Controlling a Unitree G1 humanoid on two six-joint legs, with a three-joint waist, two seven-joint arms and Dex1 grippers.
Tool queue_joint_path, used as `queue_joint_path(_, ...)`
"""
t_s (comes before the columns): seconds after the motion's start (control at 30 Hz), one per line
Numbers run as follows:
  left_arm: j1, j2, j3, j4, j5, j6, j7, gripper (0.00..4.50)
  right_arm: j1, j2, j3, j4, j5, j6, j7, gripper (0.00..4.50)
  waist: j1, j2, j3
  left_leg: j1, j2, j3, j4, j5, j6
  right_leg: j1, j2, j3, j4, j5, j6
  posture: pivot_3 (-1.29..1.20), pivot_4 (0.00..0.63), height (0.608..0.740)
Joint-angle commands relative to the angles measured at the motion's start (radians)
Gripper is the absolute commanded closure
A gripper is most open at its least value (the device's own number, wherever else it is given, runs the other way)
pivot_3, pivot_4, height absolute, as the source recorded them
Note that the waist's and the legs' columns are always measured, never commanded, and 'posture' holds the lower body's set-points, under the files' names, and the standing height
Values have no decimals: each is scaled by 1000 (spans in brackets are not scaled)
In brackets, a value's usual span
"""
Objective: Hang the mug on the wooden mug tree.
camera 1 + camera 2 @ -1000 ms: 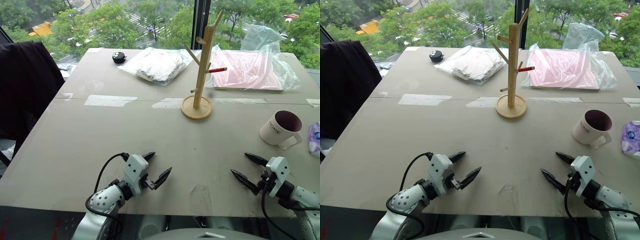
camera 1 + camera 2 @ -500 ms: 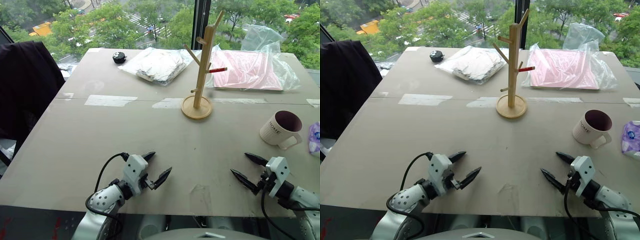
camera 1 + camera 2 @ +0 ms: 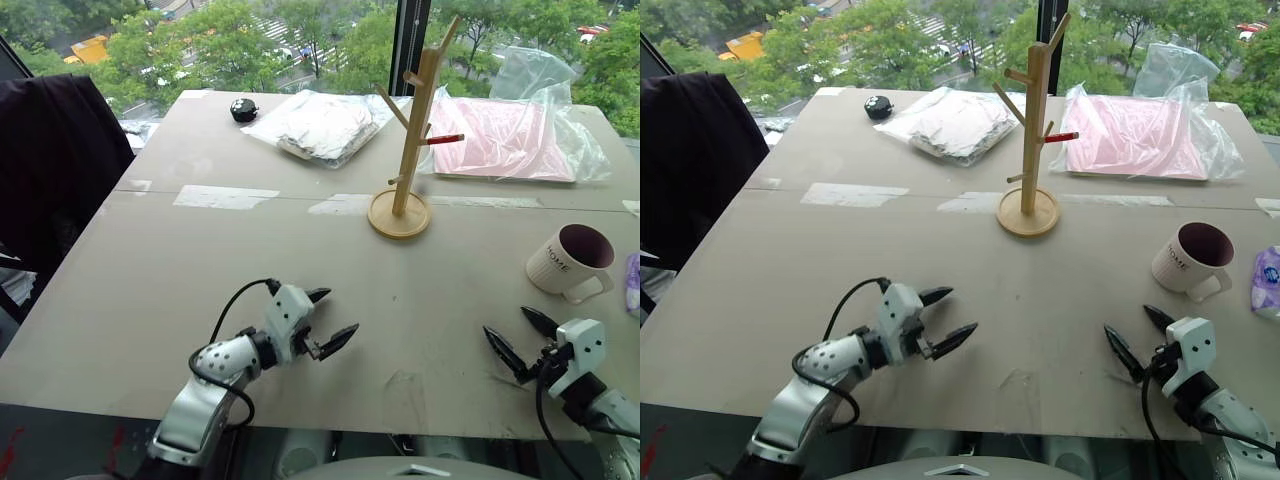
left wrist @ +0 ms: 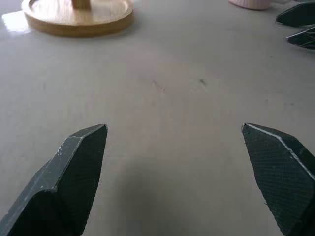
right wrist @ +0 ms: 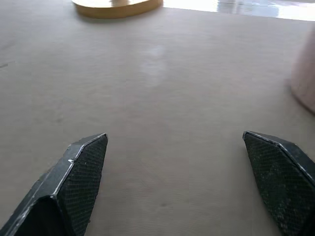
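the mug (image 3: 568,262) sits upright on the surface (image 3: 200,260) near its right edge, handle toward the near side, well apart from the mug tree (image 3: 407,140) standing further back around the middle. left gripper (image 3: 332,318) hovers over the near part of the surface, fingers spread wide and empty. right gripper (image 3: 518,337) is close to the near edge, just this side of the mug, also wide open with nothing in it. lots of bare surface between both grippers and the mug tree, bagged stuff (image 3: 318,125) along the far edge.
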Motion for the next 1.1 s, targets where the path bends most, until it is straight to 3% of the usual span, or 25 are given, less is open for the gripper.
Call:
queue_joint_path(0.03, -130, 3, -65, -59, -67, 82, -96, 0, 27, 48, -93, -84, 6, 37, -144, 52, -5, 0, 0, 0, 0, 0, 0, 0, 0, 0, 1, 0, 0, 0, 0, 0, 150, 740)
queue_joint_path(0.3, -310, 12, -113, -69, -195, 193, -256, 0, -30, 142, -186, -141, 21, 75, -343, 52, -23, 1, 2, 0, 1, 2, 0, 0, 0, -1, 5, 4, 0, 0, 0, 0, 150, 740)
queue_joint_path(0.87, -312, 28, -113, -98, -178, 182, -250, 0, -194, 78, -188, 40, 17, 60, -285, 52, -31, 1, 3, 1, 1, 2, 0, 0, 0, -1, 6, 6, 0, 0, 0, 0, 150, 740)
queue_joint_path(1.1, -321, 30, -101, -101, -182, 188, -233, 0, -240, 61, -178, 109, 32, 44, -220, 3031, -34, 1, 3, 1, 0, 2, 0, 0, 0, -1, 6, 6, 1, 0, 0, 0, 150, 740)
